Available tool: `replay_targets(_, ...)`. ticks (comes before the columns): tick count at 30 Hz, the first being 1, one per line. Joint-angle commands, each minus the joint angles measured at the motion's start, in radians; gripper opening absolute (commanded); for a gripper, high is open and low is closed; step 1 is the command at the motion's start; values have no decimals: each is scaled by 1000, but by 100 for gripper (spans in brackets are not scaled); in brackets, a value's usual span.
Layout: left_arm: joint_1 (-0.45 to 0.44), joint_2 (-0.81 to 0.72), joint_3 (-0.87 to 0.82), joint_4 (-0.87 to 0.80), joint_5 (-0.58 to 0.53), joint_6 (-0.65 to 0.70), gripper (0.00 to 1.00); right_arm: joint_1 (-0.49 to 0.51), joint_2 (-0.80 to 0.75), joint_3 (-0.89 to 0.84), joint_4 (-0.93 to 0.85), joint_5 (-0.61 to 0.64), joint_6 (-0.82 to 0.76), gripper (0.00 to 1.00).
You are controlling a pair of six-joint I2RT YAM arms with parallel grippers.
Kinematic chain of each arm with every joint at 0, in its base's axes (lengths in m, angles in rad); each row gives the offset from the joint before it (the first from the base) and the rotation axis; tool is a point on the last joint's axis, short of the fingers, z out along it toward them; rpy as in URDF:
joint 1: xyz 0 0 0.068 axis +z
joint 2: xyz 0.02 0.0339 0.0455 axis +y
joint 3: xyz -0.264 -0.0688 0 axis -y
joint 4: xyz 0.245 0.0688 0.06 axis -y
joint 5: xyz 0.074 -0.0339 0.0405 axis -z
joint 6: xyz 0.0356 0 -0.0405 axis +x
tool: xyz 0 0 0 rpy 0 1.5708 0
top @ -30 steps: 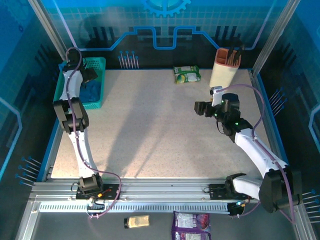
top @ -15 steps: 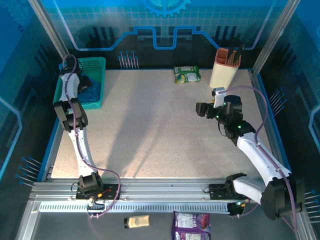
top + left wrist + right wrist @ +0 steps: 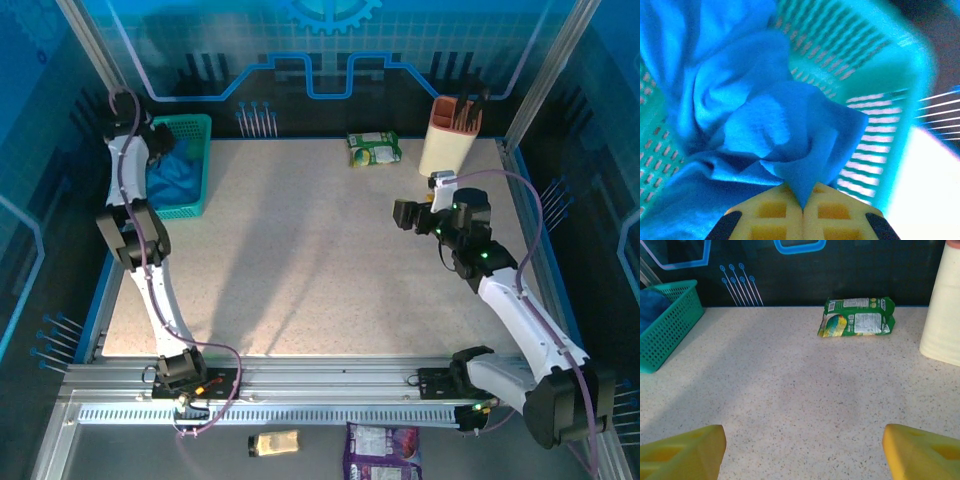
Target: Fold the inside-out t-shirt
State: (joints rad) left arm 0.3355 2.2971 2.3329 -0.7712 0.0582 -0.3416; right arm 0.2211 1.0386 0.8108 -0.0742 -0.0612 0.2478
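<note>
left gripper [image 3: 802, 204] is clamped shut at the far left corner of the table, its yellow jaws pressed together on a pinched peak of the blue t-shirt [image 3: 765, 125]. the wrist view shows the cloth drawn up into the jaw line, so the grip looks secure, though how much fabric is caught cannot be told. the t-shirt lies bunched inside the teal mesh basket [image 3: 197, 124], with most of its bulk down in the basket and no sleeve, hem or collar to be picked out. next to the right, the speckled table [image 3: 300, 270] lies open between the two arms. a green snack packet [image 3: 856, 316] rests near the far edge, well apart from the basket. the right gripper [image 3: 404, 215] hovers above the table on the right, jaws spread wide and holding nothing, facing toward the packet and the basket. a cream utensil holder [image 3: 448, 140] stands upright at the far right corner.

judgement: the step in hand is taking the garment out of the basket; no folding has begun. the next move calls for a lift high enough for the trailing cloth to clear the basket wall, then a carry onto the open table. risk noted: the cloth may snag the mesh and drag or tip the basket. after that the garment needs spreading flat, likely with the right arm taking a second hold
</note>
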Motion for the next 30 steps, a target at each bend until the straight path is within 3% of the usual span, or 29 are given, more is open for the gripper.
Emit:
replay_targets(1,-49,-226,-22,134,130,-23,0,21,-37,50,-26,-12,12,83)
replay_targets(12,-344,-583,-289,296,89,29,0,35,-104,63,-86,-4,4,83)
replay_targets(17,-606,-706,-511,346,-47,75,0,35,-120,63,-99,0,16,83)
replay_targets(22,-830,-724,-777,408,-108,7,0,40,-94,62,-155,-10,36,82)
replay_targets(23,-865,-708,-811,409,-105,-12,7,40,-86,63,-170,-12,44,82)
replay_targets(26,-949,-676,-881,423,-78,-53,40,53,-57,62,-209,-23,59,80)
replay_targets(28,-984,-676,-925,441,-66,-71,51,73,-38,95,-233,-23,60,79)
replay_targets(30,-990,-682,-973,463,-46,-110,53,102,-17,97,-250,-15,60,79)
